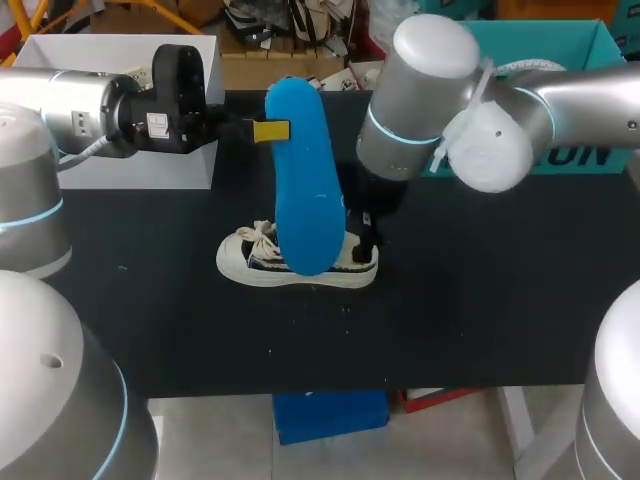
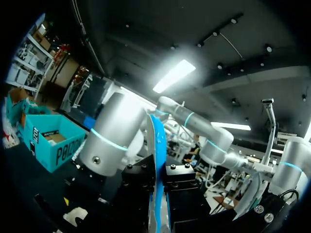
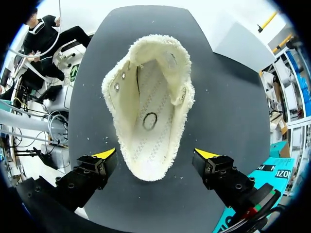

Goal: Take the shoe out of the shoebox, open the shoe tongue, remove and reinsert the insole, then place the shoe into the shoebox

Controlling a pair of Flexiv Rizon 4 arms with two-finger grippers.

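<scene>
A black canvas shoe (image 1: 297,262) with a white sole stands on the black table (image 1: 480,300), toe to the left. My left gripper (image 1: 268,130) is shut on the upper edge of the blue insole (image 1: 305,190), which hangs upright above and in front of the shoe. Seen from the left wrist, the insole (image 2: 158,160) is edge-on between the black fingers. My right gripper (image 3: 155,154) is open above the shoe's heel, one yellow tip on each side. Below it the shoe (image 3: 150,111) gapes wide, its bare inner sole showing. The teal shoebox (image 1: 580,155) stands at the back right.
A white box (image 1: 100,60) stands at the back left behind my left arm. The teal shoebox (image 2: 51,141) also shows beyond my right arm in the left wrist view. Bare black tabletop lies in front of the shoe.
</scene>
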